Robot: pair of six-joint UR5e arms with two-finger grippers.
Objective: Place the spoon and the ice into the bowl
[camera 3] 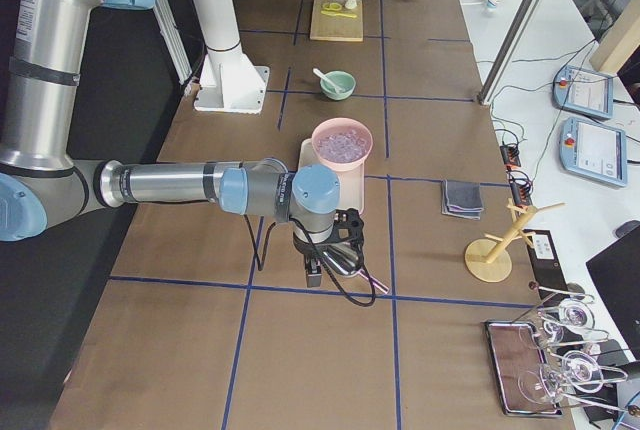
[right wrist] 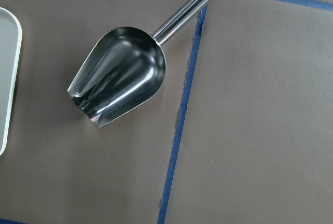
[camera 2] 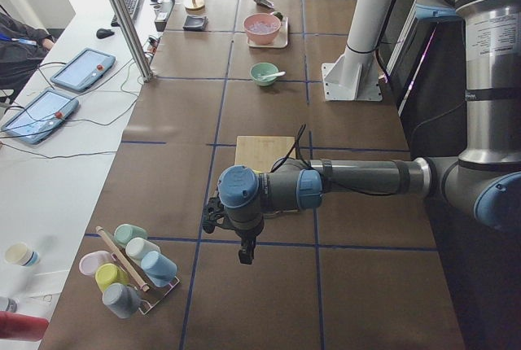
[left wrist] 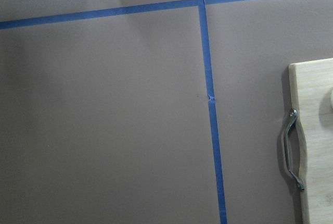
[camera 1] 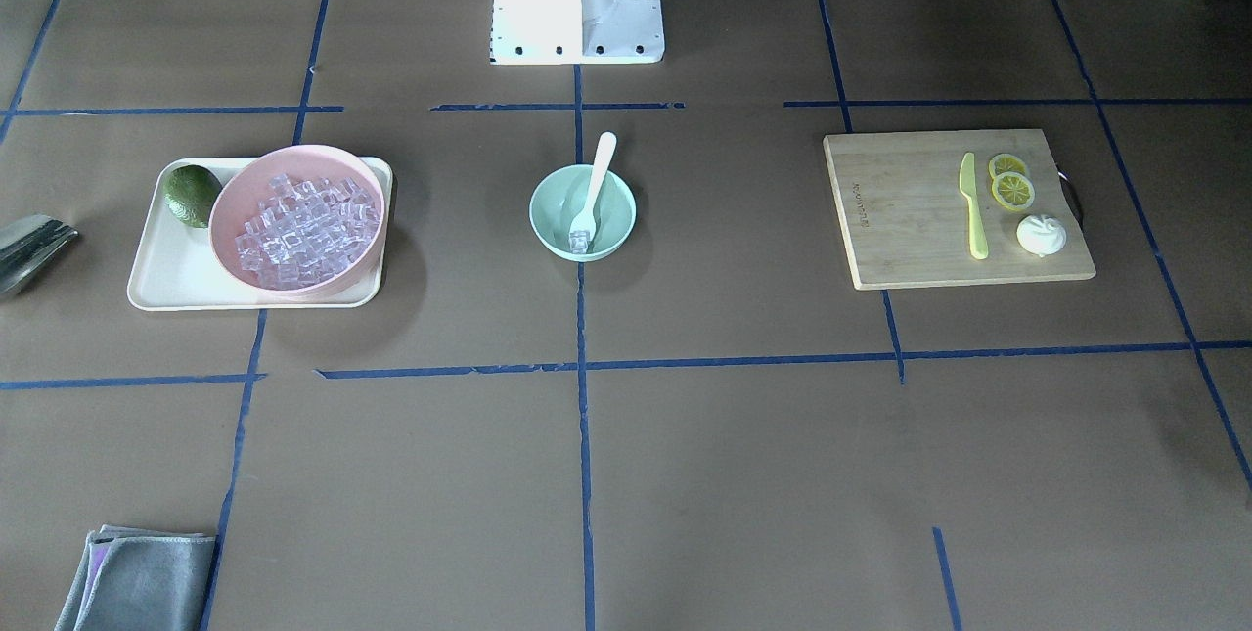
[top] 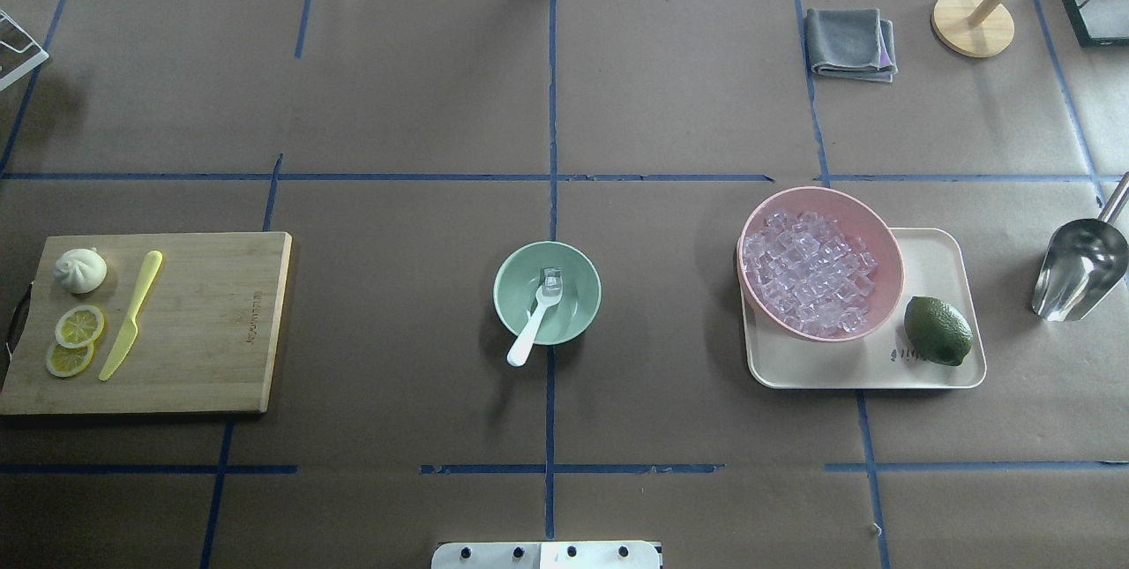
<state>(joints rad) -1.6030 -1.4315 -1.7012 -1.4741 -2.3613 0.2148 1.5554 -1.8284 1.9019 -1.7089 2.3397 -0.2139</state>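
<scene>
The mint-green bowl (top: pixel 507 295) stands at the table's middle. The white spoon (top: pixel 532 326) lies in it, scoop inside and handle out over the rim toward the robot. One clear ice cube (top: pixel 551 280) sits in the bowl by the spoon's scoop; bowl (camera 1: pixel 548 220), spoon (camera 1: pixel 597 176) and ice (camera 1: pixel 580 242) also show in the front-facing view. My left gripper (camera 2: pixel 212 218) hovers beyond the cutting board's end, seen only in the exterior left view. My right gripper (camera 3: pixel 350 232) hovers over the steel scoop, seen only in the exterior right view. I cannot tell whether either is open or shut.
A pink bowl (top: pixel 882 238) full of ice cubes sits on a cream tray (top: pixel 935 256) with a lime (top: pixel 938 331). A steel scoop (top: pixel 1078 269) lies to its right. A bamboo board (top: pixel 212 322) holds a yellow knife (top: pixel 132 313), lemon slices and a bun. A grey cloth (top: pixel 851 41) lies far right.
</scene>
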